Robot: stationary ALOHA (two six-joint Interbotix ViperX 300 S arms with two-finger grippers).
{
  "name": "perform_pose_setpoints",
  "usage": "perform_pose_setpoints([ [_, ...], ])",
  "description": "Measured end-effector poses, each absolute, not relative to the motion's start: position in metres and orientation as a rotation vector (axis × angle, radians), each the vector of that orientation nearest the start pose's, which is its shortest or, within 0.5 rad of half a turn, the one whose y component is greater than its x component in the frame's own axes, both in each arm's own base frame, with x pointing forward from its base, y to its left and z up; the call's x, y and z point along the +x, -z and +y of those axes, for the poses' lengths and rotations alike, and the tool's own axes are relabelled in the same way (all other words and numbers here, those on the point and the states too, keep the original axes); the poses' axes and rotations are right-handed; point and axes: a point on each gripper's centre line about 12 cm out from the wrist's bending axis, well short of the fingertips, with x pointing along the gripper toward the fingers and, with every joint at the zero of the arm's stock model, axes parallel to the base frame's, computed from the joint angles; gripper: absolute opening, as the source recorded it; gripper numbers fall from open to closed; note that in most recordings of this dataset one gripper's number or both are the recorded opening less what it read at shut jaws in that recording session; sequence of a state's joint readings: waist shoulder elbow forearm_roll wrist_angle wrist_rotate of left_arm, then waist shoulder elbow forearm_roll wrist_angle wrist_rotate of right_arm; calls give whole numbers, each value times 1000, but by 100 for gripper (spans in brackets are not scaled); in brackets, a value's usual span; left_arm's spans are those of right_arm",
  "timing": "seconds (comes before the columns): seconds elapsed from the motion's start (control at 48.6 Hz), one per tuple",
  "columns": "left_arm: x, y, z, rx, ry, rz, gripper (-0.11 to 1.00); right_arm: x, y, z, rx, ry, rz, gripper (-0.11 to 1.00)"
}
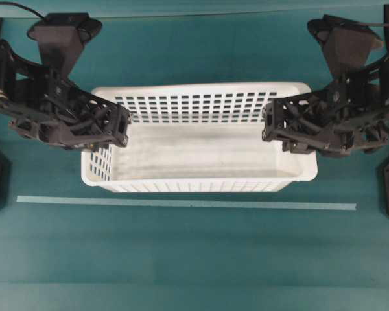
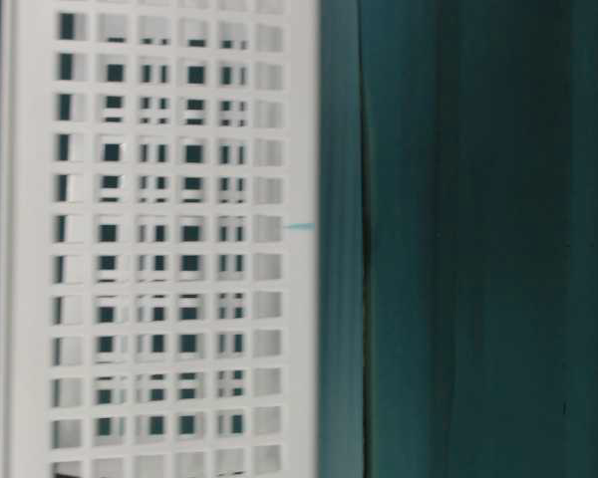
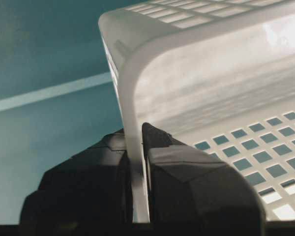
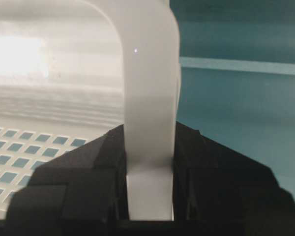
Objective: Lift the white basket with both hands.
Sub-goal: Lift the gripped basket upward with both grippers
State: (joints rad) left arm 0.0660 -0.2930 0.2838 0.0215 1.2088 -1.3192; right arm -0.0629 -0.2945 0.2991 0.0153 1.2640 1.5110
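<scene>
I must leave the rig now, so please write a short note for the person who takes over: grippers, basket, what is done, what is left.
Left gripper: shut on the basket's left end wall, a finger on each side.
Right gripper: shut on the right end rim in the same way.
Basket: empty, held at both ends above the green table, behind the pale tape line.
Done: both grips taken. Whether it is off the table I cannot tell for sure.
Left: finish the lift, both arms together, keeping it level.
</scene>
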Motion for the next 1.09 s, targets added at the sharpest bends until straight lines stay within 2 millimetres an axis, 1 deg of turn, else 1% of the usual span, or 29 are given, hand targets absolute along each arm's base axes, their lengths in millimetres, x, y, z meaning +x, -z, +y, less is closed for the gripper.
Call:
perform_pose_setpoints([
  [0.329,307,-354,28,-1180,-844,939,3,303,-348,-17,1329,976,977,19],
  [0.535,302,-370,29,-1161,-852,962,3,300,-369,-18,1323,974,974,19],
  [0.884,297,-392,30,-1158,-854,965,3,300,-390,-19,1315,952,944,19],
  [1.09,295,-410,34,-1123,-842,983,3,298,-402,-20,1308,953,937,19],
])
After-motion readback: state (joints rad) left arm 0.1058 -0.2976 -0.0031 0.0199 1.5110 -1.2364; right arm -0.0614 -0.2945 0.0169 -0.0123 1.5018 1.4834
